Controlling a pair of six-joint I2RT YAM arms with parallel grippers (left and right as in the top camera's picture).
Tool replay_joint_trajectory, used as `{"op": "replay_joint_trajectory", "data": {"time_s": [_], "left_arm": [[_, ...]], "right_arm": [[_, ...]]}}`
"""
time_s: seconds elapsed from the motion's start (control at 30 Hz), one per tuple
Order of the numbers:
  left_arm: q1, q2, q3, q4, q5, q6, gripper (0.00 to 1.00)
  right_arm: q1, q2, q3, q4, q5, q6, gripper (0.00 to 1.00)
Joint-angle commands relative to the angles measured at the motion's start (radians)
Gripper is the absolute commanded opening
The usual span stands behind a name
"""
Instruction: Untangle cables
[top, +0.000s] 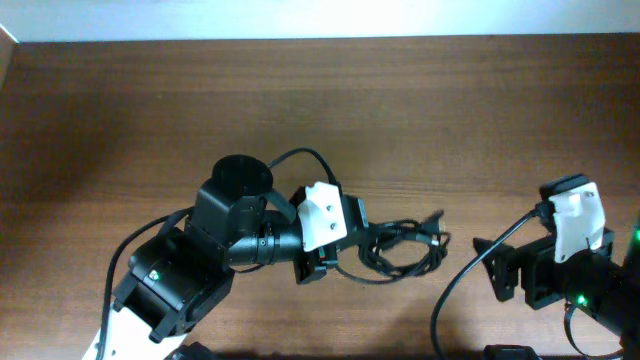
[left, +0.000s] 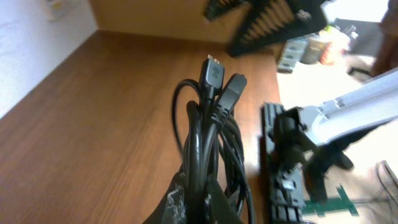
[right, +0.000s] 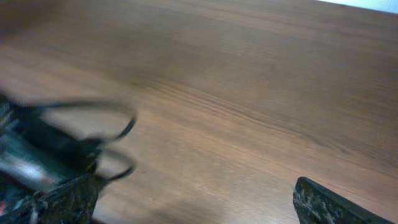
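Observation:
The cables (top: 405, 250) are a bundle of thin black cords hanging looped from my left gripper, held up above the wooden table. In the left wrist view the bundle (left: 208, 137) runs between the fingers of my left gripper (left: 202, 208), which is shut on it; two plug ends point away from it. My right gripper (top: 497, 268) is open and empty, to the right of the bundle and apart from it. In the right wrist view its fingers (right: 193, 199) are wide apart and the cables (right: 93, 140) show blurred at the left.
The wooden table (top: 200, 110) stretches behind both arms. Thicker black arm cables (top: 455, 285) hang by the right arm. In the left wrist view the right arm (left: 323, 130) stands just past the bundle.

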Motion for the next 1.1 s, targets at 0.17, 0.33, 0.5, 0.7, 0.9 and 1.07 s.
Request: {"op": "replay_joint_trajectory", "data": {"time_s": [0.17,0.33,0.5,0.7,0.9,1.07], "left_arm": [[0.003,-0.006,0.007,0.12,0.152,-0.097,0.0],[0.003,-0.006,0.006,0.145,0.181,-0.097,0.0],[0.003,-0.006,0.006,0.23,0.183,-0.102,0.0],[0.003,-0.001,0.006,0.302,0.183,-0.156,0.0],[0.003,0.024,0.006,0.302,0.209,-0.16,0.0],[0.003,0.03,0.006,0.303,0.209,-0.16,0.0]], "right_arm": [[-0.005,-0.002,0.013,-0.022,-0.352,-0.257,1.0],[-0.005,-0.002,0.013,-0.021,-0.379,-0.257,0.99],[-0.005,-0.002,0.013,-0.023,-0.438,-0.257,0.99],[-0.005,-0.002,0.013,-0.021,-0.446,-0.257,0.68],[-0.005,-0.002,0.013,-0.018,-0.445,-0.257,0.04],[-0.005,-0.002,0.013,-0.005,-0.445,-0.257,0.04]]}}
